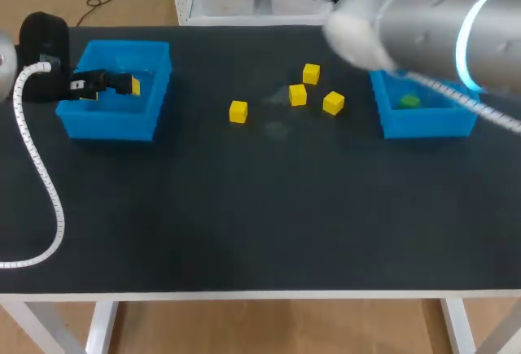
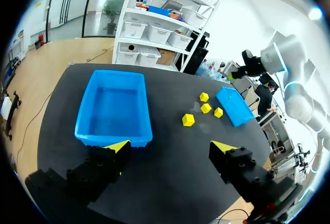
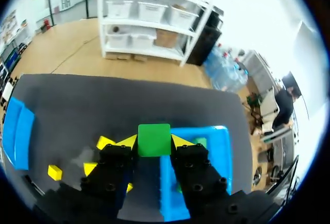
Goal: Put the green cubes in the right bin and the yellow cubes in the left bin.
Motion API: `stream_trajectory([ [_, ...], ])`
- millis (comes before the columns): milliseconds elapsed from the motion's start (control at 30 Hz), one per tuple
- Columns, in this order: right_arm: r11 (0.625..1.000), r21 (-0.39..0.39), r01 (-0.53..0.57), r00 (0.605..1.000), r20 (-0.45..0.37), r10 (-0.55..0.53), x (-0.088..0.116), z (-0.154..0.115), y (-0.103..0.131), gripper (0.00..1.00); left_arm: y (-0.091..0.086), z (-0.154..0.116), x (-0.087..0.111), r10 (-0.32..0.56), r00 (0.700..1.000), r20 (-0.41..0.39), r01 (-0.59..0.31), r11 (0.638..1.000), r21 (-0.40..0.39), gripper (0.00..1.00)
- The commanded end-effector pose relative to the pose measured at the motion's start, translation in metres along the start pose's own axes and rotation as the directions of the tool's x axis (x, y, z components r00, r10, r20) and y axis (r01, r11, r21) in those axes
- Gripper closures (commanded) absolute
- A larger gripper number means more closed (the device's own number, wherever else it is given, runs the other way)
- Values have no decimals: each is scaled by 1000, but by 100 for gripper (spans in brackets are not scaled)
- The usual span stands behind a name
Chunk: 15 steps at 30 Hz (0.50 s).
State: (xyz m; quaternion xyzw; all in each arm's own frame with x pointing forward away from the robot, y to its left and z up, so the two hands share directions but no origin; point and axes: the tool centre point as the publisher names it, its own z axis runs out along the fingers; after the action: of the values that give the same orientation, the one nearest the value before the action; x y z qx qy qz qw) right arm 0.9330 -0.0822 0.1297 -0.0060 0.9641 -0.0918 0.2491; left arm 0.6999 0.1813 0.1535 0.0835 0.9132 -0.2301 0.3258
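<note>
While our right gripper pinches a green cube between its yellow tips at the right bin's edge — a second green cube lies inside — our left gripper hangs spread open over the left bin; four yellow cubes sit on the table between the bins.

four yellow cubes mid-table, green cube gripped

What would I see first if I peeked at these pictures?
The bright green cube pinched in the right gripper, with the right bin just under it. Then four yellow cubes clustered midway on the black table, and the open left gripper by the left bin.
</note>
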Motion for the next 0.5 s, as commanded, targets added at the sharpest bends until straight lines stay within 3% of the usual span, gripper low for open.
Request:
stream_trajectory([
  [33,999,-13,-39,962,270,41,95,-77,-83,100,1,1,0,0,1000,1,0,1000,4,0],
  [267,994,-25,-105,981,160,107,129,-35,-105,100,1,1,0,0,1000,1,0,1000,4,0],
  [500,991,-25,-129,987,97,131,140,-8,-104,100,1,1,0,0,1000,1,0,1000,4,0],
])
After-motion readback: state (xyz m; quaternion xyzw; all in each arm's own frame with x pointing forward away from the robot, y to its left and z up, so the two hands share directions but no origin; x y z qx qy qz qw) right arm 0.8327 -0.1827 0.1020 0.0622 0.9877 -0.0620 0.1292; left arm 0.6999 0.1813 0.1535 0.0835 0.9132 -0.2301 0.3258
